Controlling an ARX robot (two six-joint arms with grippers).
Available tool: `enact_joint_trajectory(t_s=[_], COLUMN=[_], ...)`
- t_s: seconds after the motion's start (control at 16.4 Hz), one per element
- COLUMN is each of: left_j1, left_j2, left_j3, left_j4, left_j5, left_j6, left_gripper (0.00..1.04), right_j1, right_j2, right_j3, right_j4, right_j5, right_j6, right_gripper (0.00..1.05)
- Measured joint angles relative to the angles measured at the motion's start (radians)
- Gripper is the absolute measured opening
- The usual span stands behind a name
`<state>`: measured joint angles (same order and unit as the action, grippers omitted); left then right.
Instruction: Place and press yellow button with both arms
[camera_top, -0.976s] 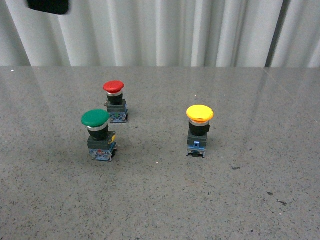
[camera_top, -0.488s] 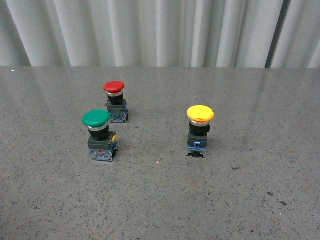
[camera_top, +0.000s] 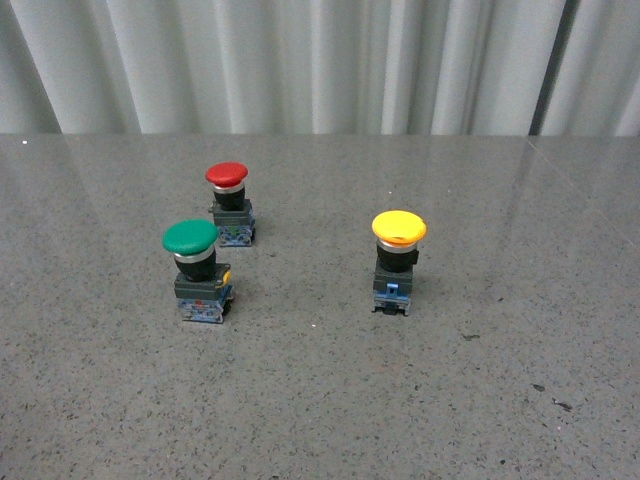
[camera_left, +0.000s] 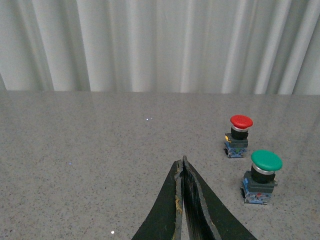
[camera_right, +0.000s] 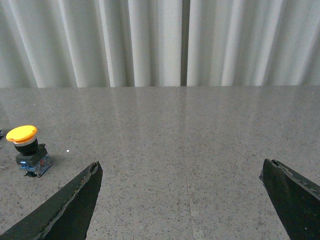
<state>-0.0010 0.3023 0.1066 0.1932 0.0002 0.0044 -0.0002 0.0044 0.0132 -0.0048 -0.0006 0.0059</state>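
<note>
The yellow button (camera_top: 398, 262) stands upright on the grey table, right of centre in the front view, with its yellow cap on a black collar and blue-grey base. It also shows at the edge of the right wrist view as the yellow button (camera_right: 27, 150). Neither arm appears in the front view. My left gripper (camera_left: 182, 164) is shut with nothing between its black fingers, hovering over bare table well apart from the buttons. My right gripper (camera_right: 181, 169) is wide open and empty, with the yellow button off to one side of its fingers.
A green-capped button (camera_top: 198, 270) stands at the left front and a red-capped button (camera_top: 230, 203) just behind it; both also show as the green one (camera_left: 261, 176) and red one (camera_left: 238, 136). White pleated curtain (camera_top: 320, 65) backs the table.
A black object at the top left corner of the front view a second ago has left the frame. The three buttons have not moved.
</note>
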Motion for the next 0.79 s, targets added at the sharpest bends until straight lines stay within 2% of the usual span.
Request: enact_joint_trajectory(t_s=[0.49,0.55,0.61,0.79], left_j1=[0.000,0.000,0.001,0.001], left_j2=[-0.121,-0.198,-0.292,-0.292], left_j3=[-0.063,-0.063,-0.092,-0.092], left_j4=[-0.060,-0.168,-0.198,-0.198], left_j5=[0.000,0.000,0.000,0.000], left_j6=[0.000,0.000,-0.001,-0.002], left_gripper=[0.02,0.02,0.02,0.02], right_j1=[0.000,0.000,0.000,0.000], right_j2=[0.000,0.000,0.000,0.000], right_j3=[0.000,0.000,0.000,0.000], right_j4=[0.000,0.000,0.000,0.000], right_j5=[0.000,0.000,0.000,0.000], right_j6=[0.000,0.000,0.000,0.000], right_gripper=[0.98,0.98,0.98,0.98])
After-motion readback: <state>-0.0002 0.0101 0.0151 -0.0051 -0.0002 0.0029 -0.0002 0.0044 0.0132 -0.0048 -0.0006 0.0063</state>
